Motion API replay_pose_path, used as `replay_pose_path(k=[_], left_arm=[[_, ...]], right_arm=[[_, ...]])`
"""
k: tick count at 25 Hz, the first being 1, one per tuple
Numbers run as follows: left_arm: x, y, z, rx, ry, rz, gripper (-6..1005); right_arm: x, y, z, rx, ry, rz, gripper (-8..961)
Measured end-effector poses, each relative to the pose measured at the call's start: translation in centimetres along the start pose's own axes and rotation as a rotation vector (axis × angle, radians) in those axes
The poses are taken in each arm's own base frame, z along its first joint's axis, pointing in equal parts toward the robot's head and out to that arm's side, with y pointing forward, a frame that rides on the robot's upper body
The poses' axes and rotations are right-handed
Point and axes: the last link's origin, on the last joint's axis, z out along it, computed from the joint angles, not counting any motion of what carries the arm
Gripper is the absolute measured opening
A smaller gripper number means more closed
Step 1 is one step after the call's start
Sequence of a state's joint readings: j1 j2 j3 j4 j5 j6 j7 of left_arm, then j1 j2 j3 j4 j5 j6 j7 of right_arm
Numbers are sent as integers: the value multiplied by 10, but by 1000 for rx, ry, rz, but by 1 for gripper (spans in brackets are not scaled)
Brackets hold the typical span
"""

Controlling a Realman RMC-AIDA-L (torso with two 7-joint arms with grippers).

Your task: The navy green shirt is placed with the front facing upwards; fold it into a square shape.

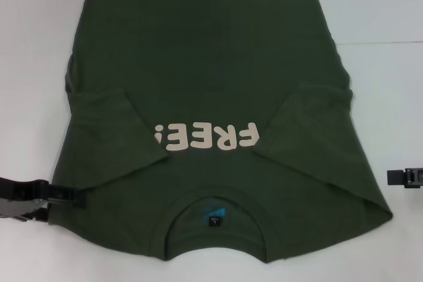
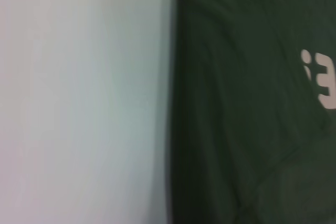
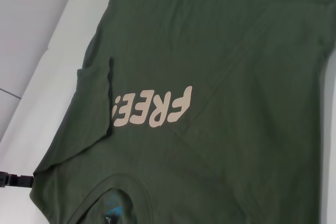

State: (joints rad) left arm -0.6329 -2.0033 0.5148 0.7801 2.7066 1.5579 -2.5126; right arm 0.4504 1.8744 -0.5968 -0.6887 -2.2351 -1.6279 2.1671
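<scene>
Navy green shirt (image 1: 218, 97) flat on white surface (image 1: 383, 18), sleeves folded inward. Left gripper (image 1: 76, 196) at its edge, right gripper (image 1: 396, 176) just clear; jaws' spread unreadable. Soft, limp, light: pinch hem corners.

The navy green shirt (image 1: 211, 64) is dark olive with cream "FREE!" lettering (image 1: 203, 137); its neck label (image 1: 214, 212) is blue; the bench (image 1: 383, 4) is white.
</scene>
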Motion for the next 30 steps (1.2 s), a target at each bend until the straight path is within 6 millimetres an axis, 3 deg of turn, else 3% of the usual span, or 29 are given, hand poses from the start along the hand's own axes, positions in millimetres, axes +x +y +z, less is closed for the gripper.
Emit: replay_pose_path(k=[11, 17, 22, 30], left_arm=[[6, 12, 8, -24, -19, 22, 950], [8, 15, 8, -16, -33, 26, 856], [8, 20, 14, 11, -59, 58, 639], [11, 19, 13, 16, -49, 44, 482]], right_arm=[[-2, -1, -2, 9, -7, 2, 854], [-5, -1, -3, 11, -13, -2, 853], [-8, 0, -3, 11, -12, -7, 852], [-9, 0, -2, 10, -11, -10, 852]])
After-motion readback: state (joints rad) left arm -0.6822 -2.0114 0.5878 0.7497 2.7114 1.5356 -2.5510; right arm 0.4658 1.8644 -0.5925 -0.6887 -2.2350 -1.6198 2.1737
